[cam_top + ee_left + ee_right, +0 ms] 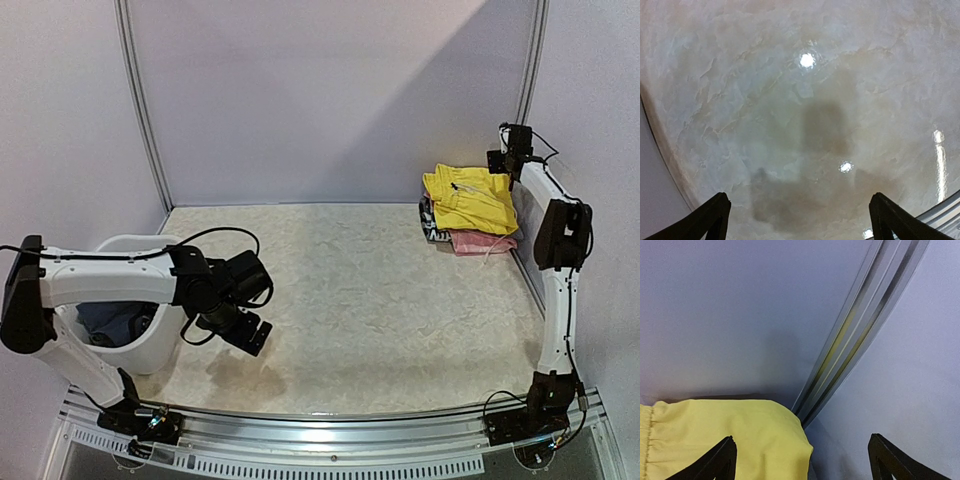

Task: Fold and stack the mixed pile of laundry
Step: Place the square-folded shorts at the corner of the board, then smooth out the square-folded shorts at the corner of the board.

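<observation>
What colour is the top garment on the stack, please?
Bright yellow shorts, clearest in the top external view.

White plastic tub (160, 348) stands upright on my left, at the near-left corner of the table. Table (380, 300) is a glossy cream marbled sheet. My left wrist view shows it with lamp glints (807, 60) and a soft shadow. Pale lavender wall panels (330, 100) at the back and both sides. Aluminium posts at the back corners: left post (140, 100), right post (533, 60), the right one also close-up in my right wrist view. Aluminium rail (340, 425) runs along the near edge.
</observation>
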